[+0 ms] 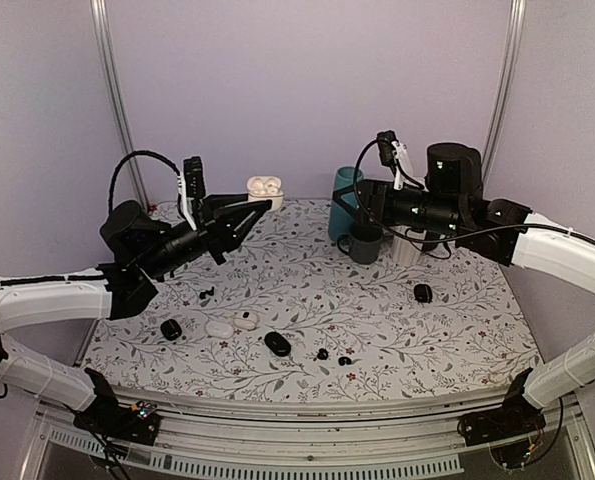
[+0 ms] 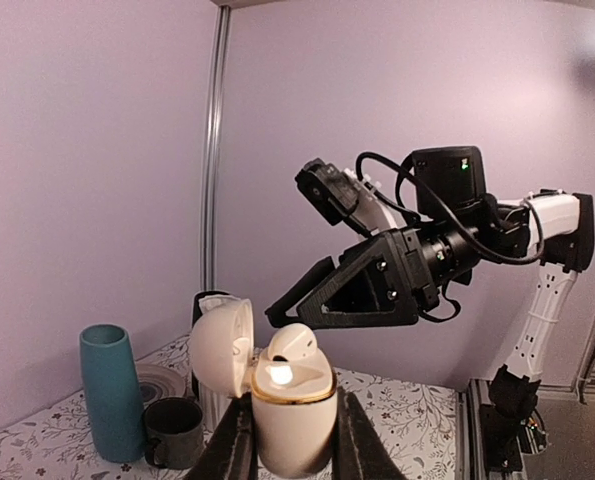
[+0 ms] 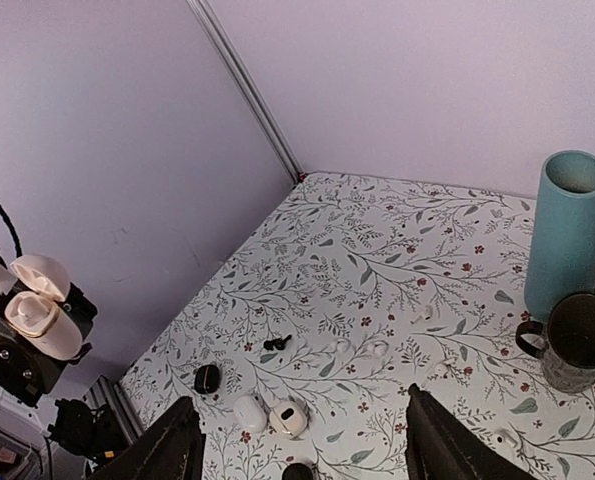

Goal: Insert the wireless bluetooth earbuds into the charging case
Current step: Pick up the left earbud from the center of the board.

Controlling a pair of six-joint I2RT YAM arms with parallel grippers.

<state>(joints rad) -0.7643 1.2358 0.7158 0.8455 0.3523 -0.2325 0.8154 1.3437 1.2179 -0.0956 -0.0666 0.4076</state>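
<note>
The left gripper is clamped on the lower half of a white charging case. It holds the case in the air well to the left of the teal vase, lid swung open. The left wrist view and the overhead view look into the case's mouth, where pale rounded pieces sit. The right gripper has its fingers spread wide with nothing between them, which its own wrist view shows plainly. From overhead it overlaps the top of the teal vase. The left wrist view shows it from the side, higher than the vase, pointing toward the case without touching it. The wireless bluetooth earbuds, two white buds, sit in the case; two tiny black buds lie loose on the table, well in front of the teal vase toward the arm bases. Only the overhead view shows them; the right wrist view cuts off short of that spot. A dark mug stands just beside the vase. A black oval case lies just left of the black buds.
</note>
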